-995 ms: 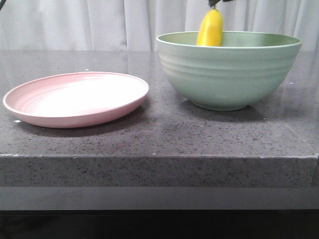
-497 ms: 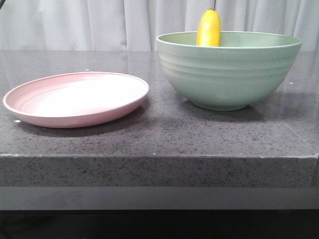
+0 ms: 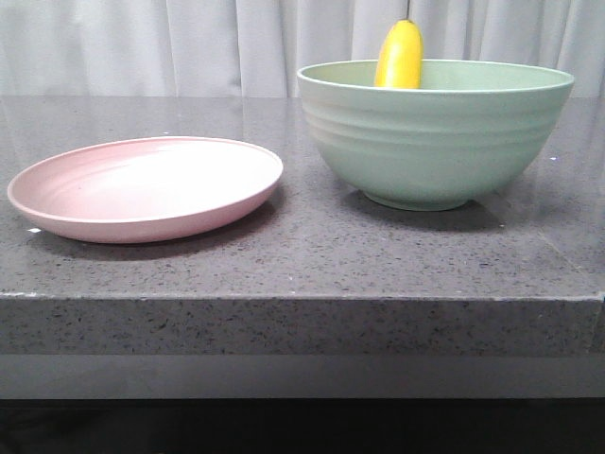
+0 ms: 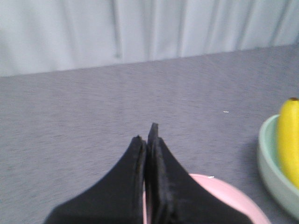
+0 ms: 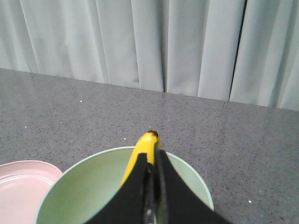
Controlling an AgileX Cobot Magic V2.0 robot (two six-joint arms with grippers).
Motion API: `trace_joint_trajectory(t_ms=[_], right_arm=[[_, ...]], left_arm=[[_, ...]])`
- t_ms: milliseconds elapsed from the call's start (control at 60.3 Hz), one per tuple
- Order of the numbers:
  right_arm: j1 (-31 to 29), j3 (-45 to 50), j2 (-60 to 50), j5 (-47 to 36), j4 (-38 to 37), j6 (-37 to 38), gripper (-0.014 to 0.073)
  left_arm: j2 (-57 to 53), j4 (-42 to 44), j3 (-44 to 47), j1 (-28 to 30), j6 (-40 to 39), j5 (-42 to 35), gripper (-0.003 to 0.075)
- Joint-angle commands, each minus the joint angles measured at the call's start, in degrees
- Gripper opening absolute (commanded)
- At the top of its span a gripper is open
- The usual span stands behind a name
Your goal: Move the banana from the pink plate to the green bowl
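Since a second ago the dark claw tip that hung over the banana in the front view has gone out of that frame, and the banana (image 3: pixel 399 55) now stands free, leaning against the far wall of the green bowl (image 3: pixel 435 142) with its dark tip up.

Our right claw (image 5: pixel 152 164) has its fingers pressed together, holding nothing; it sits above the bowl's near side, and the banana (image 5: pixel 140 156) shows just beyond and below the fingertips, apart from them as far as we can tell. Our left claw (image 4: pixel 147 140) is likewise closed and empty, over the pink plate (image 4: pixel 224 196), with the banana well off to one side.

We judge the banana light, fairly stiff, smooth-skinned and a little slippery, easily bruised if squeezed hard. Its mid-body, across the narrow width, looks the best hold. The pink plate (image 3: pixel 146 189) lies bare on the surface (image 3: pixel 302 255), so the transfer looks done.
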Motion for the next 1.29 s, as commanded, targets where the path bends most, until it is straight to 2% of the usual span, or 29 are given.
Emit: trace_joint_trajectory(t_ms=[0,315,547,1277], right_arm=[[-0.21,3.15,-6.83,-0.71,0.68,-0.8,-0.0115],[-0.21,17.17,-27.78,1.96,0.75,-0.8,-0.0115],[-0.21,20.05,-34.13,2.23,0.75,-0.8,-0.0115],[-0.21,20.05,-34.09,2.17,0.75,-0.8,-0.0115]], left_arm=[[-6.91,1.04,4.19,2.43,-0.57,-5.65,-0.002],[-33.57,-1.04,26.52,3.41,-0.57,-5.86,-0.002],[-47.89,-2.27,32.67,3.41,-0.57,-5.47,-0.002],[-49.81,-1.85,33.67,3.57,-0.57,-6.83,-0.002]])
